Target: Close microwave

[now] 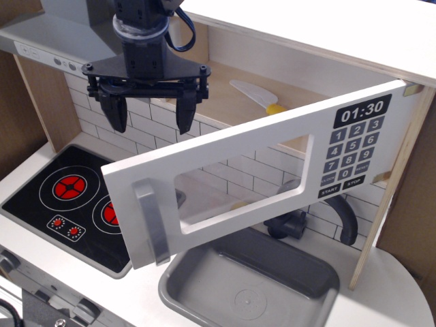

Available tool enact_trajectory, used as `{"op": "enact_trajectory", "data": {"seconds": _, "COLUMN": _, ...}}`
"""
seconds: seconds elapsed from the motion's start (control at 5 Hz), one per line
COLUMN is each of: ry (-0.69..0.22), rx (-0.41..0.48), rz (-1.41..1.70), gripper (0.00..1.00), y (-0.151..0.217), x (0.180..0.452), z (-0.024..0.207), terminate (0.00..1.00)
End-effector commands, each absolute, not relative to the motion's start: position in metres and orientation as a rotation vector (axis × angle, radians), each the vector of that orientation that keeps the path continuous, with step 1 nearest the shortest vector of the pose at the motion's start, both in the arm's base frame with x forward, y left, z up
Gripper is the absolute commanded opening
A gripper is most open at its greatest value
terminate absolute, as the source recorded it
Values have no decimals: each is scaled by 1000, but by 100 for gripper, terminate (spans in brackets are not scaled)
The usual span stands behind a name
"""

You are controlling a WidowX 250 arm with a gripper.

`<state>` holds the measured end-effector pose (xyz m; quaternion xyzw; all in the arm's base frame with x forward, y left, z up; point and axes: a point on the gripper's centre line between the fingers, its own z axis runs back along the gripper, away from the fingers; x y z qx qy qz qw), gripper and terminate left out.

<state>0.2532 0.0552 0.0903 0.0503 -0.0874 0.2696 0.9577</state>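
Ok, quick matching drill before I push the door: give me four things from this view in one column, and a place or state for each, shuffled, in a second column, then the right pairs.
Things:
1. microwave door
2. gripper
3. knife
4. sink

Places or states:
A. lying inside the microwave cavity
B. swung open towards the camera
C. grey basin below the door
D. fingers spread, holding nothing, above the hob

Pairs: 1-B, 2-D, 3-A, 4-C
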Motion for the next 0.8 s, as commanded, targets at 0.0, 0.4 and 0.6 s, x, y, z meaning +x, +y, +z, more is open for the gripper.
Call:
{"op": "enact_trajectory", "data": {"seconds": 0.0, "ry": -177, "rx": 102, "rz": 547, "gripper": 100, "y": 55, "x": 253, "z": 90, "terminate": 0}}
{"op": "enact_trajectory", "data": {"seconds": 0.4, "ry": -76, "rx": 6, "rz": 312, "gripper": 100, "y": 34, "x": 268, "z": 133, "terminate": 0}}
{"op": "enact_trajectory", "data": {"seconds": 0.6, "ry": -90, "rx": -6, "rz": 186, "gripper": 100, "y": 25, "x": 268, "z": 149, "terminate": 0}}
